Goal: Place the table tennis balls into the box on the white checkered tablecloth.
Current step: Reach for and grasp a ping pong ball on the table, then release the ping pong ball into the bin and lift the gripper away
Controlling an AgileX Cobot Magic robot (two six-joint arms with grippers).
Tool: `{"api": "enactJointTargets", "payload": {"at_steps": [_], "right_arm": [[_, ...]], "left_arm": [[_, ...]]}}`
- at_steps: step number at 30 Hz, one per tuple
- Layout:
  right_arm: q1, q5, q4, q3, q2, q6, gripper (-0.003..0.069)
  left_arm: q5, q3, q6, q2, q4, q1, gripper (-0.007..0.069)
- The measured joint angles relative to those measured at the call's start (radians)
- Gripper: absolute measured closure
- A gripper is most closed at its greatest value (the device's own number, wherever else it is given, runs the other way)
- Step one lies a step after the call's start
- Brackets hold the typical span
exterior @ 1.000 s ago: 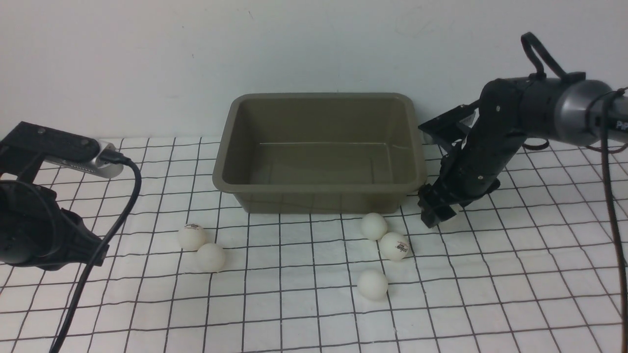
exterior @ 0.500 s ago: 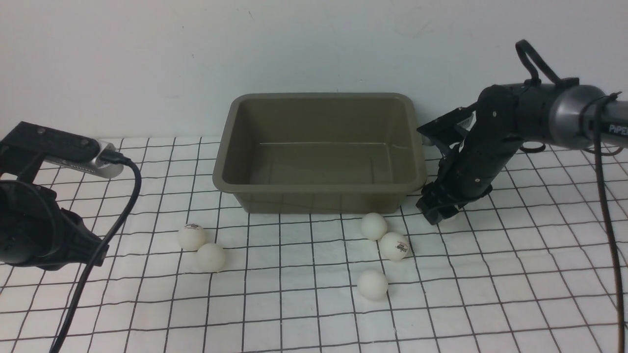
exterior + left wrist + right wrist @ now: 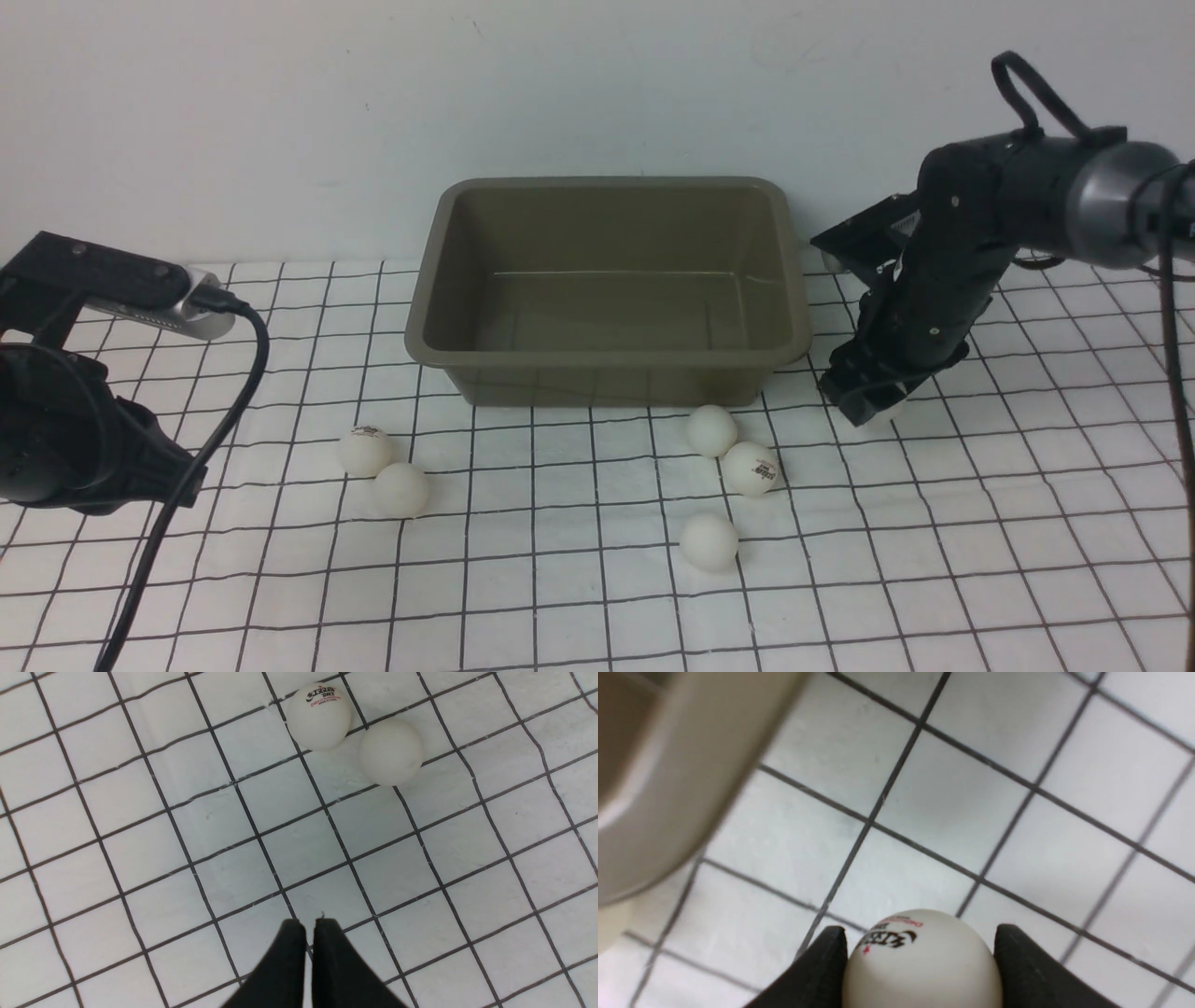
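A pale, bare wall stands behind a bench covered by a white grid cloth [image 3: 560,607]. At far left the left tool [image 3: 309,926] hangs over the cloth, its jaws pressed together with nothing between them. Near it two balls lie touching: a logo ball [image 3: 364,451] and a plain ball [image 3: 401,489]. In the middle, toward the wall, sits the box [image 3: 607,357], olive-brown, its bare floor showing. In front of its right corner a second plain ball [image 3: 711,430] lies close against a second logo ball [image 3: 750,468]. A third ball [image 3: 709,541] lies apart from them, nearer the camera. At right, just beside the box's right end, the right tool [image 3: 864,406] points down at the cloth. Its jaws stand partly apart, pressed to either side of a sixth ball [image 3: 922,961] with a dark logo. That ball is clear of the cloth.
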State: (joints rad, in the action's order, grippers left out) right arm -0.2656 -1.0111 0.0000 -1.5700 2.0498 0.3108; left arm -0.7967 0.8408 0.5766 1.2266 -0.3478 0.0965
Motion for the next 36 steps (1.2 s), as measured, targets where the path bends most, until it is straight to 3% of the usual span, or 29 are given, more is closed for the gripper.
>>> {"api": "enactJointTargets", "payload": {"at_steps": [10, 18, 22, 27, 36], "right_arm": [[-0.003, -0.012, 0.042, 0.0, -0.144, -0.004, 0.0296], [-0.077, 0.07, 0.121, -0.042, -0.147, 0.022, 0.0296], [-0.147, 0.098, 0.123, -0.15, -0.073, 0.022, 0.0296], [-0.158, 0.052, 0.122, -0.343, 0.081, -0.007, 0.0293], [-0.157, -0.087, 0.083, -0.519, 0.194, -0.03, 0.0139]], "left_arm": [[0.0, 0.0, 0.0, 0.0, 0.0, 0.0, 0.0615], [0.0, 0.0, 0.0, 0.0, 0.0, 0.0, 0.0615], [-0.001, 0.0, 0.0, 0.0, 0.0, 0.0, 0.0615], [-0.004, 0.0, 0.0, 0.0, 0.0, 0.0, 0.0615], [-0.011, 0.0, 0.001, 0.0, 0.0, 0.0, 0.0615]]}}
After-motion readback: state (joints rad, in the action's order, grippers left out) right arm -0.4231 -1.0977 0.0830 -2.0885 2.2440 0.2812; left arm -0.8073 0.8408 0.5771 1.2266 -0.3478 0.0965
